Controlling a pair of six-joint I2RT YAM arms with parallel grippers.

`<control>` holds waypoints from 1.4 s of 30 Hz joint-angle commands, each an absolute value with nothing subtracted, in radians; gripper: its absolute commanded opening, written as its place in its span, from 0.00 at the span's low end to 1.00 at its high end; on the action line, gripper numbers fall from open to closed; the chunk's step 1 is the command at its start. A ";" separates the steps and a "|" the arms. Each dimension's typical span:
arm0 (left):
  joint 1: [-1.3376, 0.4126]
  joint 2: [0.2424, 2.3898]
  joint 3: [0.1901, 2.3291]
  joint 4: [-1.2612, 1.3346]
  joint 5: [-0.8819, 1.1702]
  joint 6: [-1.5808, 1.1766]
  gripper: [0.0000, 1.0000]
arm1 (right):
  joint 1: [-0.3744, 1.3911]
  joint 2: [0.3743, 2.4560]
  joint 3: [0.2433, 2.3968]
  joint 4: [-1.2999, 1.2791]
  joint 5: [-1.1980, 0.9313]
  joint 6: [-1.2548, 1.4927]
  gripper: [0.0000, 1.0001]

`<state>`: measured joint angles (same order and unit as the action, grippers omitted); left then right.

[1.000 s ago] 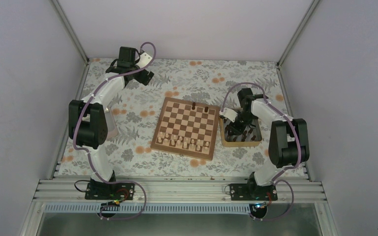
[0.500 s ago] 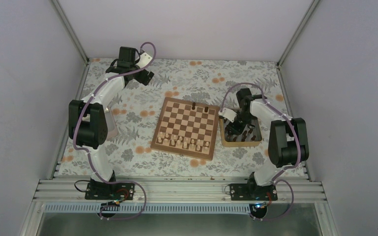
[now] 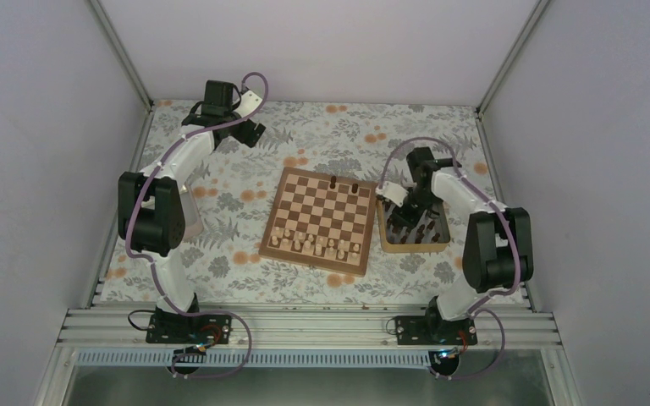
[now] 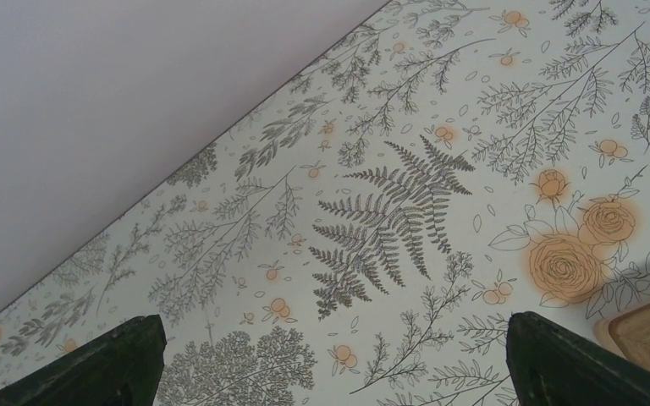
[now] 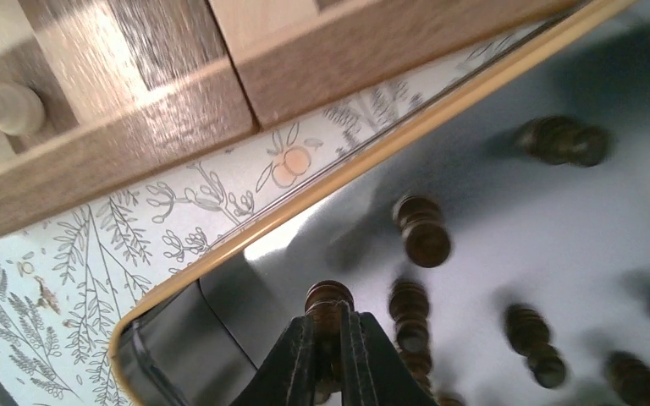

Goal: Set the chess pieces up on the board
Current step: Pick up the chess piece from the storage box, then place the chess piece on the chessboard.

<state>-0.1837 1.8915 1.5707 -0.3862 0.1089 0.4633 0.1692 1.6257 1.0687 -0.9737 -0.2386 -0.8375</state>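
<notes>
We have the right gripper (image 5: 328, 338) pinched narrow on one dark piece (image 5: 328, 298), whose rounded end shows just past the fingertips at the bottom centre of the right wrist view. Its long axis seems to run along the fingers, though most of it is hidden between them. Beyond it the other dark pieces (image 5: 423, 235) lie loose on the grey floor of the tray (image 5: 364, 161). The board (image 5: 127, 127) fills the upper left of that view, just past the tray's tan rim.

From above, the right gripper (image 3: 404, 211) hangs over the tray (image 3: 412, 249), and the board (image 3: 322, 216) lies immediately to its left. Two dark pieces (image 3: 332, 180) stand on the board's upper row, and pale pieces (image 3: 317, 245) line the lower rows. So we judge the carry goes left and slightly up in the frame.

The left gripper (image 3: 251, 133) sits at upper left, well apart from the tray. Its fingertips (image 4: 127, 355) are spread wide over the flowered cloth (image 4: 389, 211) with nothing between them. The right arm is plainly the nearer.
</notes>
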 commanded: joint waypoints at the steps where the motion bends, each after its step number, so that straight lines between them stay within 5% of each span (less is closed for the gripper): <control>1: -0.189 1.887 1.586 -0.400 0.123 0.465 1.00 | 0.175 1.579 1.194 -1.057 -0.268 -0.844 0.04; 8: -0.189 1.881 1.593 -0.400 0.125 0.463 1.00 | 0.179 1.651 1.489 -1.143 -0.222 -0.895 0.04; 22: -0.187 1.868 1.601 -0.401 0.101 0.462 1.00 | 0.432 2.229 2.330 -1.240 -0.204 -0.969 0.04; 42: -0.187 1.848 1.586 -0.401 0.137 0.460 1.00 | 0.604 2.414 2.353 -1.141 -0.196 -1.005 0.04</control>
